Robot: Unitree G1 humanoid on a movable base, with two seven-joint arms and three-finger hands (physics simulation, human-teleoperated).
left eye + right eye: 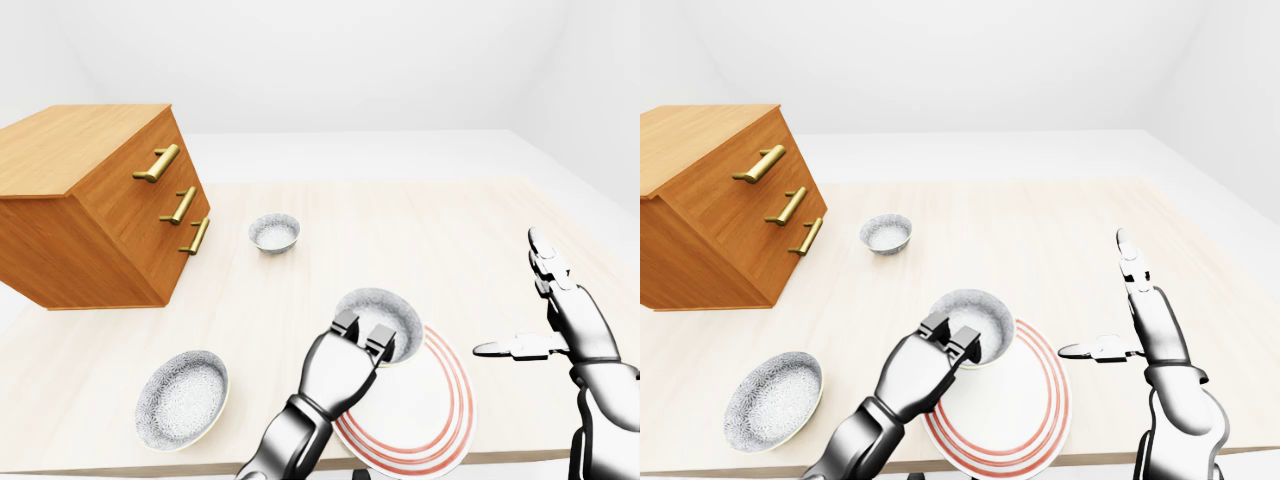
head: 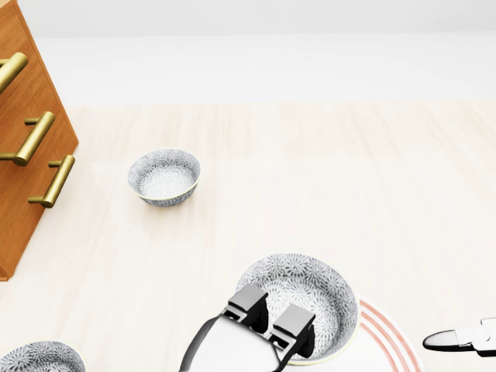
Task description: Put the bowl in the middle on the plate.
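Note:
A grey patterned bowl (image 1: 385,312) is held over the upper-left edge of the white plate with red rings (image 1: 430,420). My left hand (image 1: 362,337) is shut on the bowl's near rim, its fingers hooked over the edge. In the head view the same bowl (image 2: 310,302) sits at the bottom centre, covering part of the plate (image 2: 395,337). My right hand (image 1: 545,320) hovers open to the right of the plate, fingers spread, touching nothing.
A small patterned bowl (image 1: 274,232) rests farther up the table. A larger one (image 1: 182,398) lies at the lower left near the table edge. A wooden drawer chest (image 1: 95,205) with brass handles stands at the left.

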